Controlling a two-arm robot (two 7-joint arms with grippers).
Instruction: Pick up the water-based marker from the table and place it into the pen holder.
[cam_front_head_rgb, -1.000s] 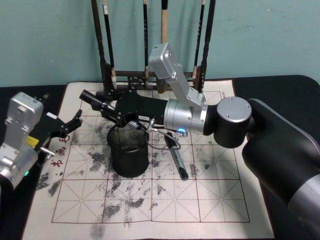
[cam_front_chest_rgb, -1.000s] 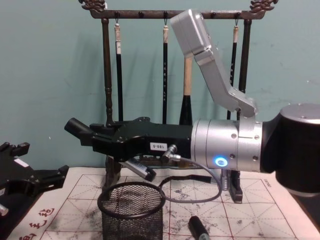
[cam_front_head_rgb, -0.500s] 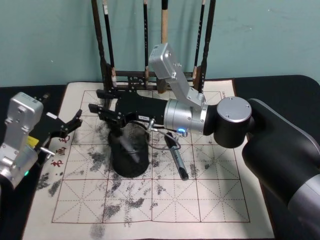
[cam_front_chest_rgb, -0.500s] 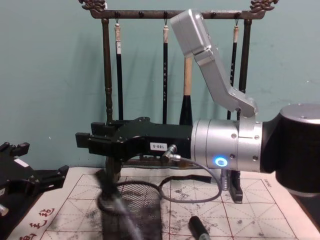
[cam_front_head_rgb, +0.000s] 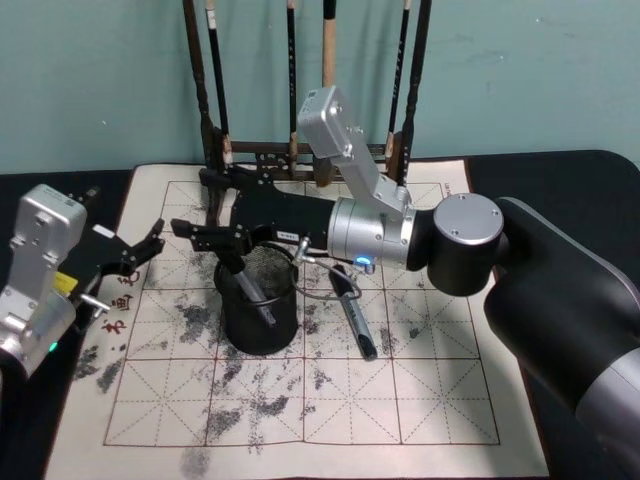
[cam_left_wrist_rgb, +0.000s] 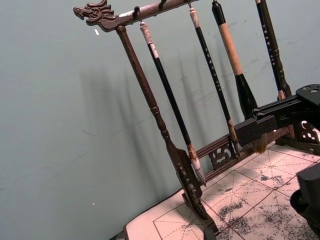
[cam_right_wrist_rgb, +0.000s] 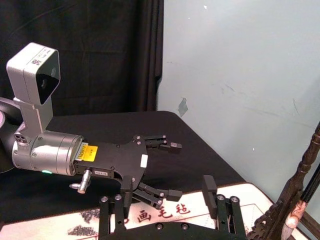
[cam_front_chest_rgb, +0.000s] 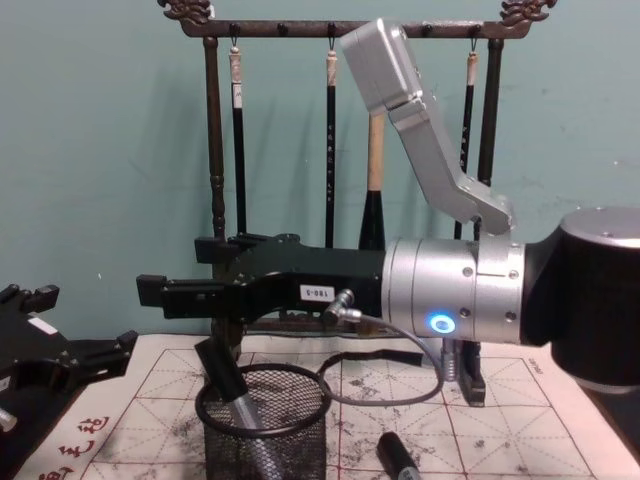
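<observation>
Marker (cam_front_head_rgb: 246, 285) leans inside the holder (cam_front_head_rgb: 280, 325), cap end above the rim. I see my right gripper (cam_front_head_rgb: 200, 203) spread open just above it, my left gripper (cam_front_head_rgb: 150, 243) parked open beside the mat (cam_front_head_rgb: 330, 410), and the rack (cam_front_head_rgb: 300, 152) behind.

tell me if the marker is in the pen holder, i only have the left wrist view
observer: yes, the marker stands tilted inside the pen holder, its top end above the rim.
operator: is the right gripper holding it
observer: no, the right gripper is open just above the pen holder, apart from the marker.
operator: is my left gripper open
observer: yes, the left gripper is open, parked at the left edge of the mat.
</observation>
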